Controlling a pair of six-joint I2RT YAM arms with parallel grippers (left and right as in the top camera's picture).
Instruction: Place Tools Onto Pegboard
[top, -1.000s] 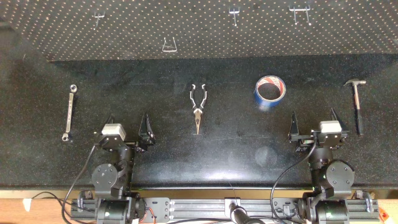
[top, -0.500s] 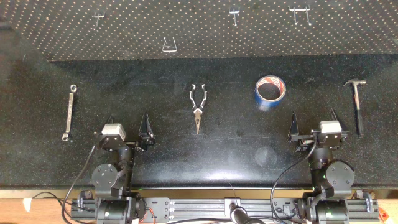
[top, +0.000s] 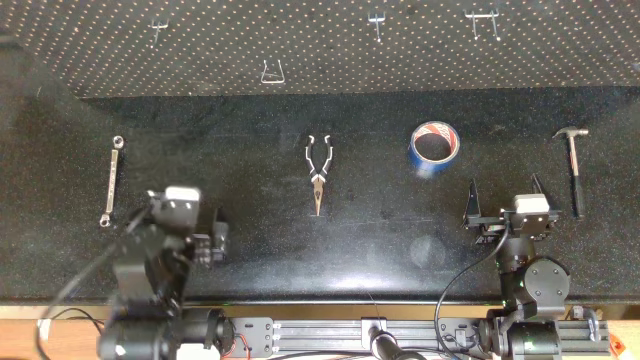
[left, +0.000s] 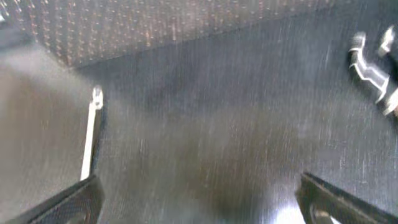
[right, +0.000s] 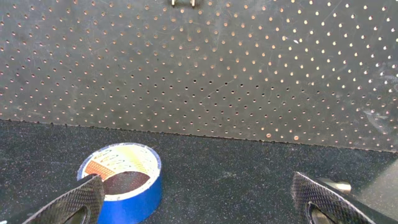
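Observation:
A silver wrench (top: 110, 180) lies at the mat's left, pliers (top: 318, 170) in the middle, a blue tape roll (top: 434, 147) right of them and a hammer (top: 573, 170) at the far right. My left gripper (top: 186, 215) is open near the front, right of the wrench; its wrist view has the wrench (left: 91, 134) ahead on one side and the pliers (left: 373, 68) far off on the other, with the left gripper (left: 199, 208) holding nothing. My right gripper (top: 503, 195) stands open in front of the tape (right: 121, 180), its fingers empty (right: 199, 205).
The black pegboard (top: 320, 40) rises along the back with a wire loop hook (top: 272, 72) and small hooks (top: 376, 20) (top: 482, 18) (top: 158, 25). Open black mat lies between the tools and both arm bases.
The left arm has swung left and turned toward the wrench, its gripper staying open. The right arm and all tools have kept still.

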